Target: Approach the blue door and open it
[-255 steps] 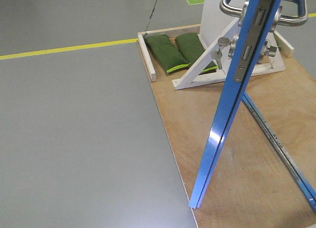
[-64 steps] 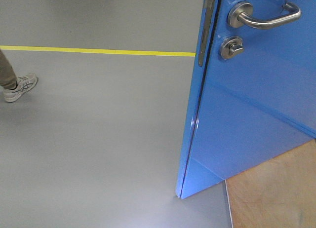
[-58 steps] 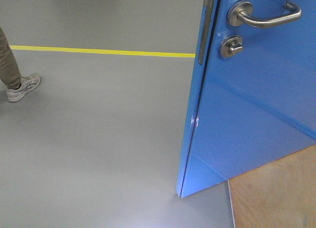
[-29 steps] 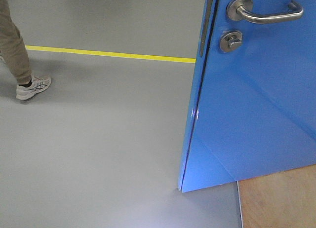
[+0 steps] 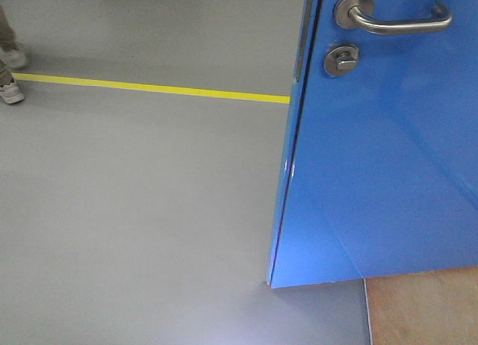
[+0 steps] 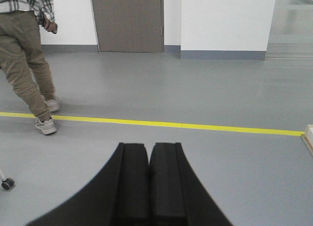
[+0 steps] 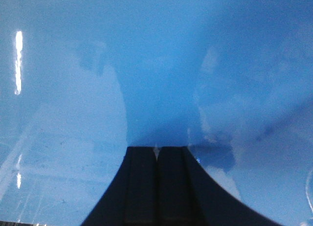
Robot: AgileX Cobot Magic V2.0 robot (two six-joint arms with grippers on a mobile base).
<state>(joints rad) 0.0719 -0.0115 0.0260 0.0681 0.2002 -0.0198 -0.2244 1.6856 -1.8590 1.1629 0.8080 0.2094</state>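
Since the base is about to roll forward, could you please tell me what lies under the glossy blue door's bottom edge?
Under the glossy blue door, grey floor shows at its free corner and a plywood platform toward the right. Whatever lies behind the panel is hidden.

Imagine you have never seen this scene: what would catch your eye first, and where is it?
The glossy blue door fills the right of the front view, its silver handle at the top with a round lock beneath. A yellow line crosses the grey floor to its left. In the left wrist view a person in tan trousers walks by that line, and the right gripper faces blue at close range.
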